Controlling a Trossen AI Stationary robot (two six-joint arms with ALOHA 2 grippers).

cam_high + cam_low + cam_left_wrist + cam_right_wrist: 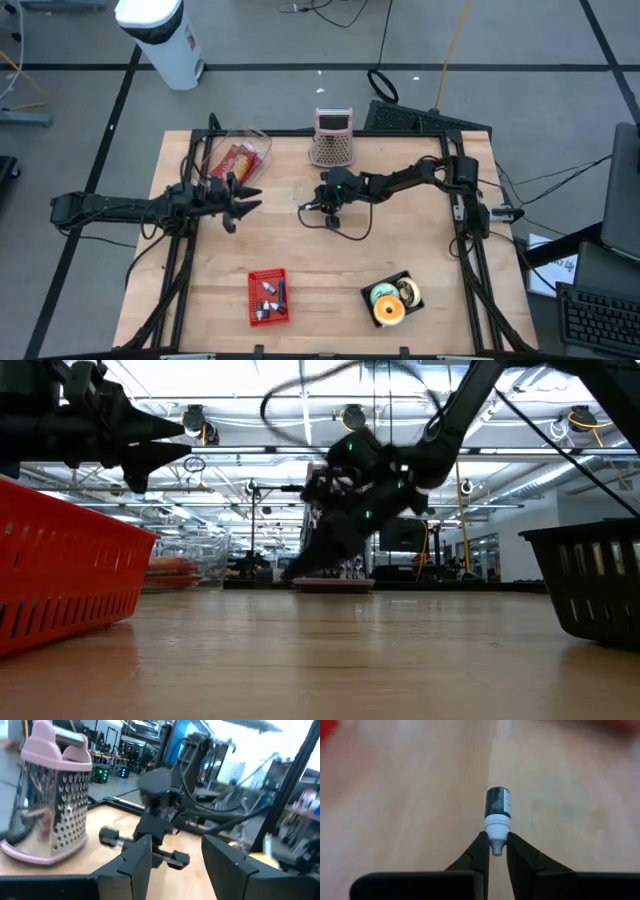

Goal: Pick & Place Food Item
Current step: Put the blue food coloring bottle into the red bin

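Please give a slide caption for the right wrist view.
Right pincer shut on small dropper bottle's white tip.

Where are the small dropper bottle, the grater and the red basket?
dropper bottle point(498, 807): right wrist view, on its dark body.
grater point(55, 800): left wrist view, on its perforated metal face.
red basket point(268, 297): high view, on its middle.

Right pincer point(493, 851) reaches low over mid-table with fingers nearly together; left pincer point(176, 857) hovers parted.

No words or numbers can be read here; the label on the small bottle point(498, 811) is too blurry.
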